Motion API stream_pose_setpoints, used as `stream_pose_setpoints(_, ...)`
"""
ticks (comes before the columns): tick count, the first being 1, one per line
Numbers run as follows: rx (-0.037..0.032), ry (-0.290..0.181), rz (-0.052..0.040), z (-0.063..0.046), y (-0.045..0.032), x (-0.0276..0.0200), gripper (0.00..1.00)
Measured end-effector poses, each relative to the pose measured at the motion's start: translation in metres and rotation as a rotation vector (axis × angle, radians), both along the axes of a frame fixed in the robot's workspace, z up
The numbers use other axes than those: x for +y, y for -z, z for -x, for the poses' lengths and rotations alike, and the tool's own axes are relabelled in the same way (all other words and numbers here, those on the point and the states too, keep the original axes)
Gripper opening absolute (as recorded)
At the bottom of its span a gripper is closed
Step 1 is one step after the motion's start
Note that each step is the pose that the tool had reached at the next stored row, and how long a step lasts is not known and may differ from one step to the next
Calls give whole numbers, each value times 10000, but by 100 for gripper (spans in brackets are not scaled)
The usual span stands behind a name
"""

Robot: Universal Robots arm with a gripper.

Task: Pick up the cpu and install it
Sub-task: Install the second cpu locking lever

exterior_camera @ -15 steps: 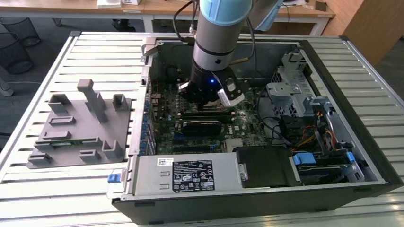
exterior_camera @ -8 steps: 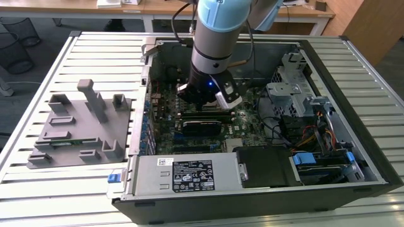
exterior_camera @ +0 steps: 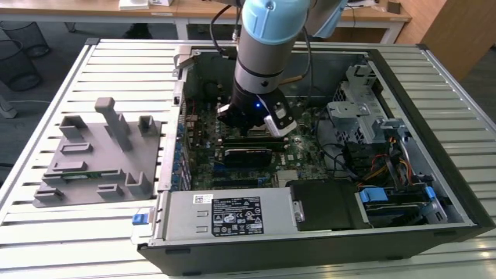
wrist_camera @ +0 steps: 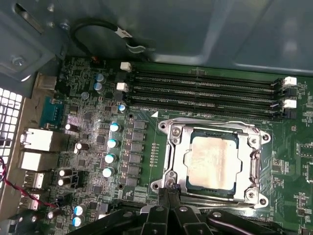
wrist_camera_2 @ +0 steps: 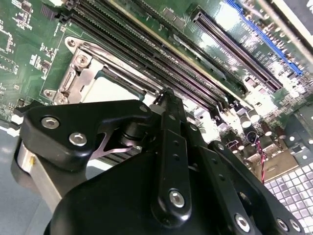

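Cpu (wrist_camera: 213, 159) seated flat in the socket (wrist_camera: 213, 161) on the motherboard (wrist_camera: 122, 147), metal frame around it, silvery top plate showing stained and pale in the first wrist view. Apparently placed already, square in its recess, so the install looks largely done as far as placement goes. Arm (exterior_camera: 268, 52) reaching down into the open case (exterior_camera: 434, 174), gripper (wrist_camera: 168, 193) poised just above the socket's edge, near the frame's corner screw. Jaws drawn together to a narrow tip in both wrist views, nothing seen between them; closed on nothing, by the look of it. In the second wrist view, gripper (wrist_camera_2: 165, 95) hanging beside the memory slots (wrist_camera_2: 146, 58), socket frame partly hidden beneath it. Grey tray (exterior_camera: 97, 157) lying on the slatted surface (exterior_camera: 46, 232) toward the exterior view's left, well apart from the case, a narrow green stick (exterior_camera: 78, 172) resting in it.
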State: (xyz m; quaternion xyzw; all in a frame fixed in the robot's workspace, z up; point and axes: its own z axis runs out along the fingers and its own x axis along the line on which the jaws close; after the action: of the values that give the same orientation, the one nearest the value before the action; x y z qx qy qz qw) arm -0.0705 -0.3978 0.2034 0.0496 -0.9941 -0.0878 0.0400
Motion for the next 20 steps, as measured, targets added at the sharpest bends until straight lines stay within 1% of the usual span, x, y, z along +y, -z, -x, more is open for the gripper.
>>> stream_pose_setpoints(6, -1, 1, -30, 0, 3, -70, 11)
stream_pose_setpoints(10, -1, 0, -91, 3, 6, -113, 11)
stream_pose_setpoints(12, 0, 1, -152, 10, 10, -120, 11)
stream_pose_setpoints(17, 0, 0, -383, 41, 35, -121, 11)
stream_pose_setpoints(20, 0, -2, -462, 56, 51, -129, 11)
